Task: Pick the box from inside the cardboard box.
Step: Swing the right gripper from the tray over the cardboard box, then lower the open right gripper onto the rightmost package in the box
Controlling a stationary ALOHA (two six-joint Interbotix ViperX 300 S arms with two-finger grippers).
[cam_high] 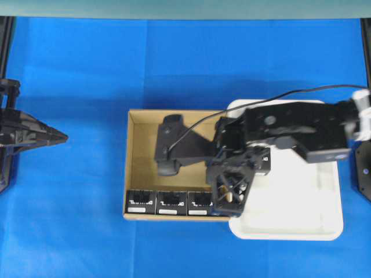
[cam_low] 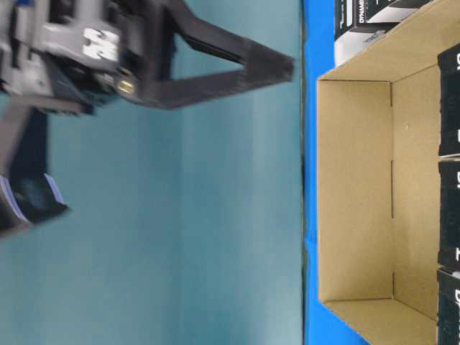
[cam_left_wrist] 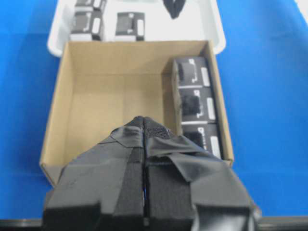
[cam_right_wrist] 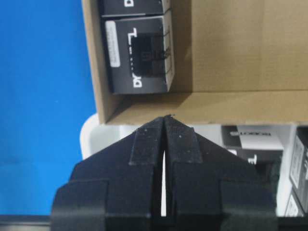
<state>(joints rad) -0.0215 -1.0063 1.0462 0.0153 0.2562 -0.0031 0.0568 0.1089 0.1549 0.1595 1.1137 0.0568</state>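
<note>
Three black boxes (cam_high: 167, 203) are sitting in a row along the six o'clock wall of the cardboard box (cam_high: 139, 152) in the overhead view. The right gripper (cam_right_wrist: 164, 119) is hanging at the carton's three o'clock wall beside the white tray (cam_high: 324, 202), jaws pressed together on nothing. The left gripper (cam_left_wrist: 144, 120), over the blue worktop (cam_high: 75, 75) at nine o'clock, is likewise showing closed, empty jaws.

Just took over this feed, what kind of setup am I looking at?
Likely a lab tabletop packing station: blue-covered table, open cardboard box holding small black boxes, white tray beside it, plain teal backdrop.
</note>
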